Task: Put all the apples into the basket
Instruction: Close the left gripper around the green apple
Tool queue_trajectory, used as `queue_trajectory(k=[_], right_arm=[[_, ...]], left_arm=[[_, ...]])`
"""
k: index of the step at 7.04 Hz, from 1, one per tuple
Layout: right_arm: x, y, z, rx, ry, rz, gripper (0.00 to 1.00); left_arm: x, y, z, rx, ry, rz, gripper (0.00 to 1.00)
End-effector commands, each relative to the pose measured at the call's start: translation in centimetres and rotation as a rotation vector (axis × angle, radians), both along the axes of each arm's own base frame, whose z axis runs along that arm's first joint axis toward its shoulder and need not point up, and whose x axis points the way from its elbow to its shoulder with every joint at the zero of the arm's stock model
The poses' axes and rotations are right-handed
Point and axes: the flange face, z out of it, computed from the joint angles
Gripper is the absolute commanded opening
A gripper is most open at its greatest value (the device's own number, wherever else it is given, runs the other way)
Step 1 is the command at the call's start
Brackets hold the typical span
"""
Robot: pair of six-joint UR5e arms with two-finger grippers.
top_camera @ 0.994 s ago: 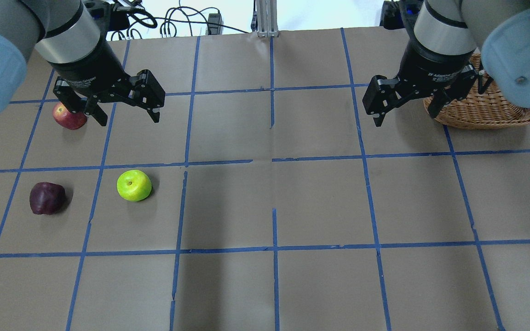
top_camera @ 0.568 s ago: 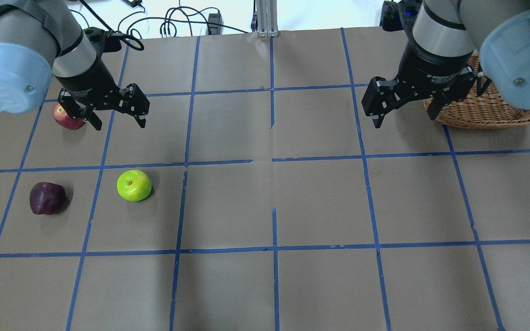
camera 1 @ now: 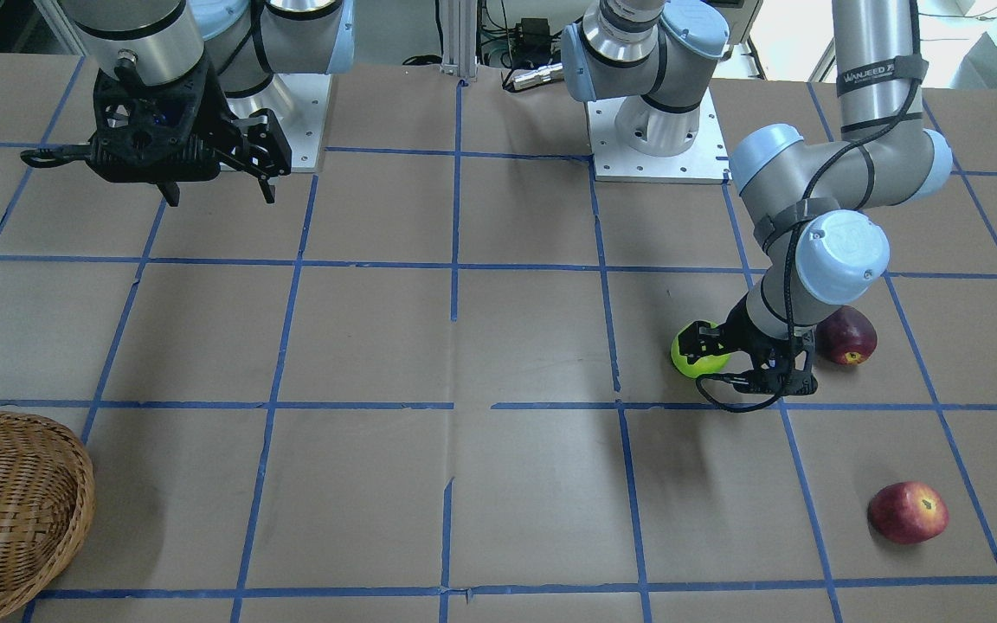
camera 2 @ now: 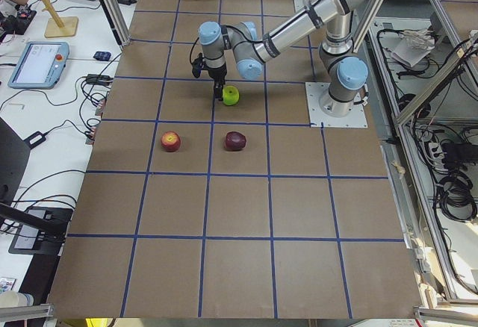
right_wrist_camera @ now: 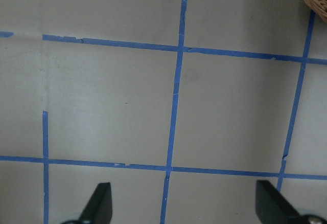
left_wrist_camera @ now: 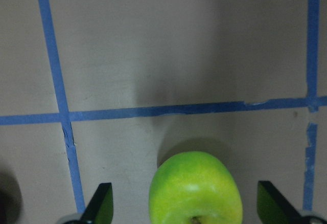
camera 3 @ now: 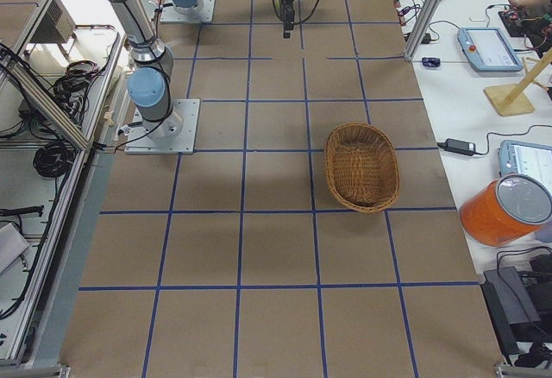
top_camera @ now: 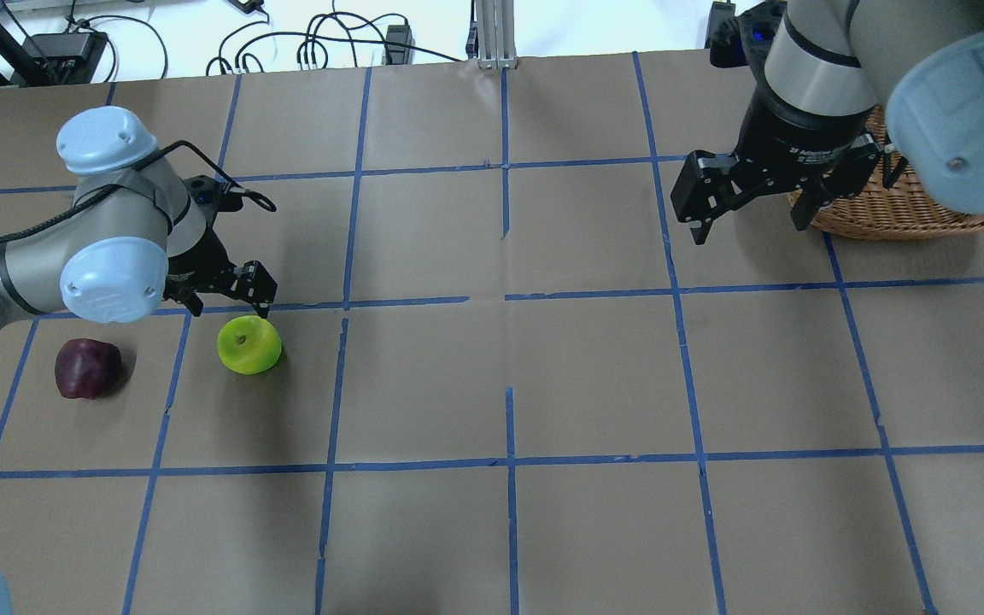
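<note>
L hand (top_camera: 227, 305) open wide, just by glossy yellow-green apple (left_wrist_camera: 194, 188) w/ stem dimple up

The table (top_camera: 594, 367) is covered with brown paper and blue tape lines (top_camera: 594, 461). An orange tub (camera 3: 504, 214) is set nearby.

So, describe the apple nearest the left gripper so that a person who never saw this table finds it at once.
At the end of the table far from the basket, find the left gripper, low and open. The green apple lies right by it, alone bright yellow-green; the maroon apple and the red apple nearby are darker.
</note>
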Motion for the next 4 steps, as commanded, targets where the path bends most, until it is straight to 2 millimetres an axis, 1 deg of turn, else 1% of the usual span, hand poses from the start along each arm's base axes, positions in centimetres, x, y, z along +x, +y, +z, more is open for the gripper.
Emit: queue_trajectory(k=[1,2,3,4], right_arm=[[0.1,0.0,-0.2,0.002,-0.005,0.001,1.00],[0.1,0.0,-0.3,0.001,-0.004,0.001,1.00],[0.1,0.0,-0.3,0.001,-0.002,0.001,1.00],[0.1,0.0,-0.3,0.001,0.001,0.001,1.00]], left_arm=[[0.1,0.6,-3.3,0.054,0.013,0.060,1.00],[0.1,0.6,-3.4,0.055,0.013,0.060,1.00],[0.0,0.6,-2.9,0.047,0.014,0.062,1.00],[-0.5,0.7,-2.0,0.028,0.050,0.097,1.00]])
